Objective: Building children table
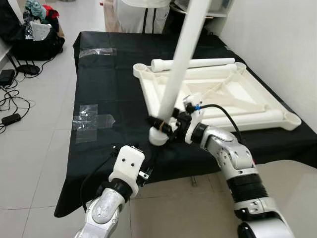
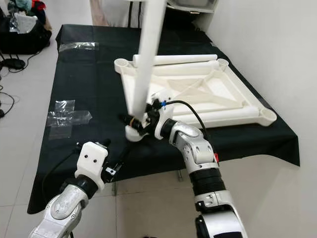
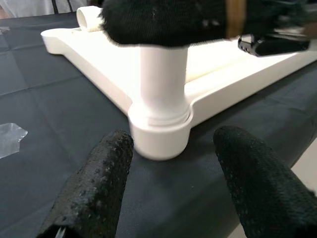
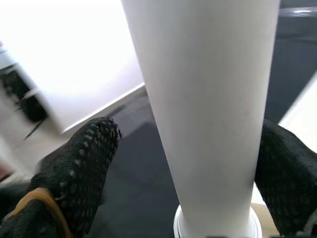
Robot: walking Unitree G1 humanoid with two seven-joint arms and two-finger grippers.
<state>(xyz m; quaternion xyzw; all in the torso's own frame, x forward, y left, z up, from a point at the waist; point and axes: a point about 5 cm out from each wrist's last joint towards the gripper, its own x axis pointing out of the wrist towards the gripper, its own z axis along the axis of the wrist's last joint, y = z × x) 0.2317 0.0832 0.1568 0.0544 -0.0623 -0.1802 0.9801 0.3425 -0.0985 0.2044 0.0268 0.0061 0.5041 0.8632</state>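
One white table leg (image 1: 181, 59) stands upright in the tabletop's (image 1: 223, 91) corner socket, right hand (image 1: 166, 126) open round it.

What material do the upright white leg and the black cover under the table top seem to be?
Leg: probably plastic, smooth and even white, slightly glossy. Cover: looks like thin black sheeting or cloth; it shows fold creases and hangs over the edge.

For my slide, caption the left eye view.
Right end effector is open around an upright white table leg seated in the corner socket of the upturned tabletop.
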